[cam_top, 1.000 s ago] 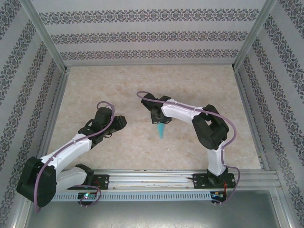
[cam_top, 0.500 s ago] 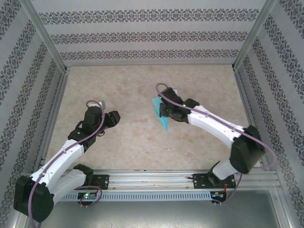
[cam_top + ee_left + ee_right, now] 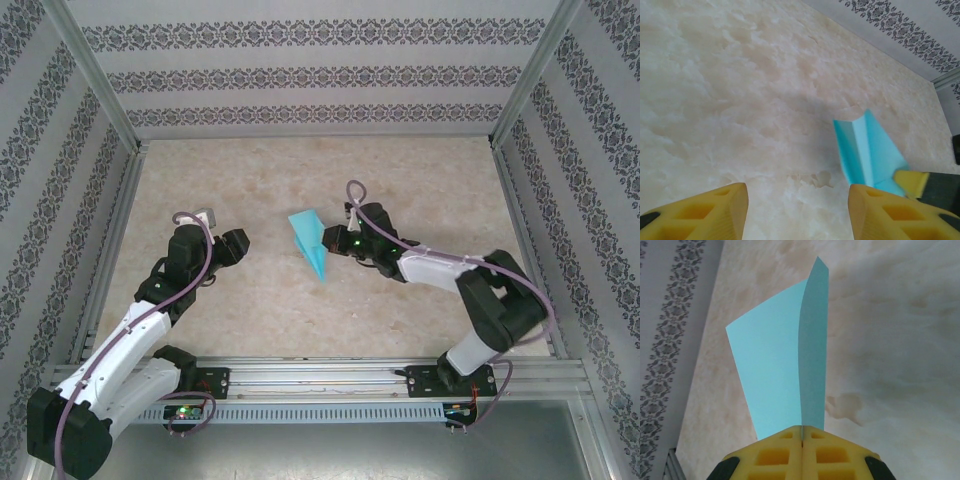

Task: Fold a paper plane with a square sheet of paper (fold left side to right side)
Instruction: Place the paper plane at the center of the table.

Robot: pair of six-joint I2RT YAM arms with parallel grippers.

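Observation:
The square sheet of paper is folded into a slim turquoise paper plane, pointed toward the near side. My right gripper is shut on its centre crease and holds it over the middle of the table. In the right wrist view the paper plane rises from the closed yellow jaws of the right gripper, its two wings spread apart. My left gripper is open and empty, left of the plane. In the left wrist view the left gripper is over bare table, with the paper plane ahead to the right.
The beige marbled table is fenced by patterned walls on three sides. An aluminium rail with both arm bases runs along the near edge.
My right arm has stretched out and risen, carrying the plane leftward toward the table's middle. My left gripper has opened wider and shifted slightly left and away.

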